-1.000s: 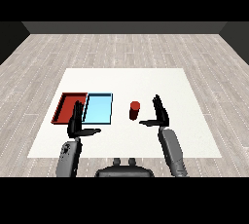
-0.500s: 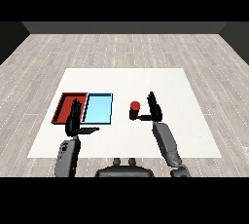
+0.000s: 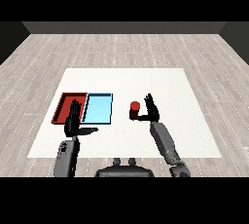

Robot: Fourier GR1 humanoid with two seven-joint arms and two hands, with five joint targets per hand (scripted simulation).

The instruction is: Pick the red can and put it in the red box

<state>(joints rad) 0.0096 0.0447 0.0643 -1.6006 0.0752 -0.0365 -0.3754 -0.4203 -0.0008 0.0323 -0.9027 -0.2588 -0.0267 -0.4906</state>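
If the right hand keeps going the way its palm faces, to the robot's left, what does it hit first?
The red can: it stands just left of the right hand, thumb reaching in front of its lower part. Contact isn't clear; depth is uncertain.

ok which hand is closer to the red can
The right hand. It is right beside the red can, just to the can's right, fingers straight. The left hand is far off to the can's left, near the red tray, past the light blue tray.
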